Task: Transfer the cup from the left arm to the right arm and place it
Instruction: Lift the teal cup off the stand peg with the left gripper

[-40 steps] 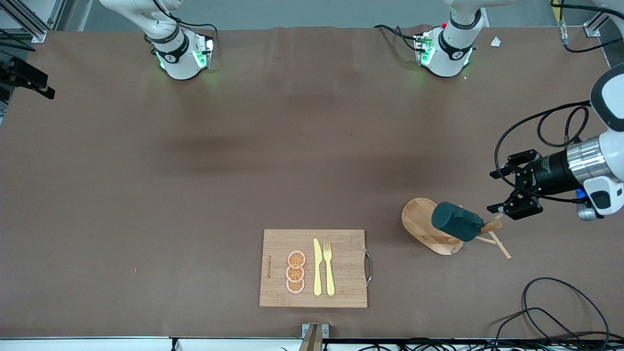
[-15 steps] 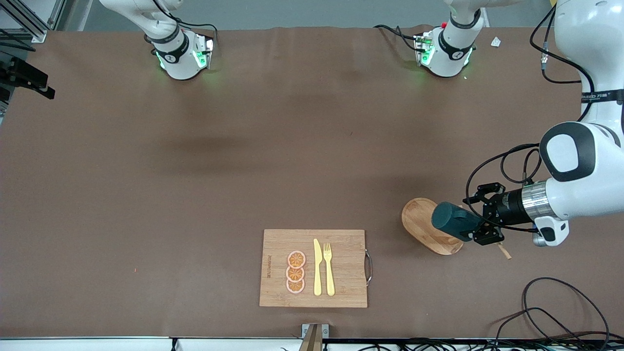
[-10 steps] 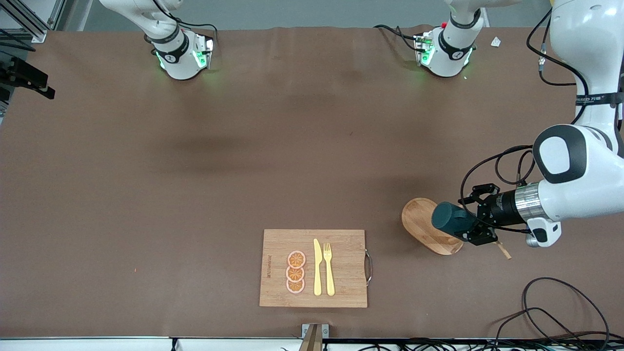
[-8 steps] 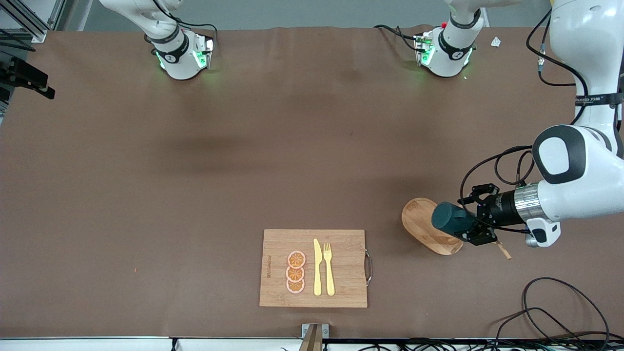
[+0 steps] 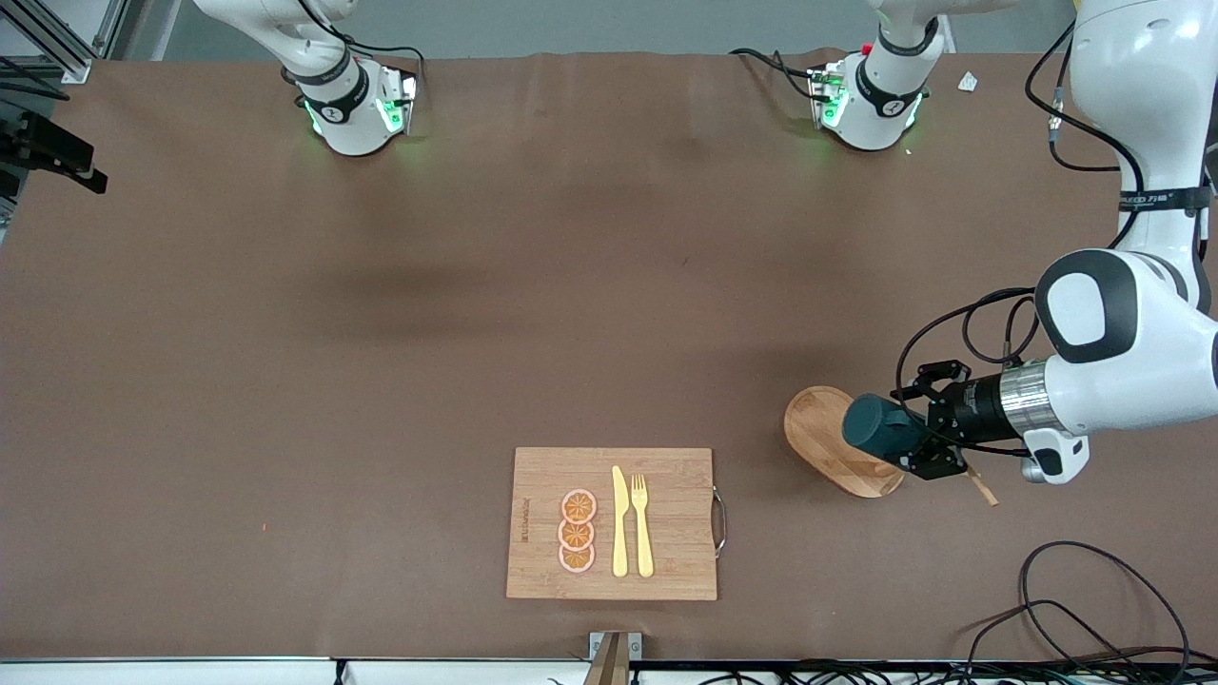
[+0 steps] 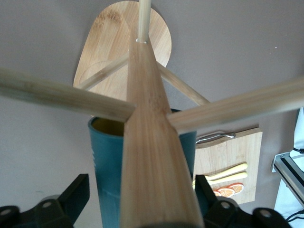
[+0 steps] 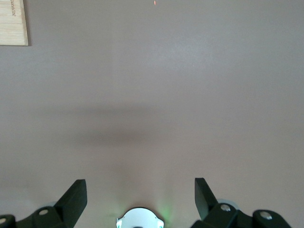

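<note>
Cup (image 5: 880,430) without readable label

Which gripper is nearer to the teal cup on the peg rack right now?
Left. The left gripper straddles the cup hanging on the wooden peg rack, a finger on each side. The right gripper waits, open over bare table near its own base, well away from the cup.

Matt teal cup (image 5: 880,427), bamboo rack (image 6: 142,114) – smooth

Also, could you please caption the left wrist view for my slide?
Left gripper straddling the teal cup hung on the wooden peg rack.
</note>
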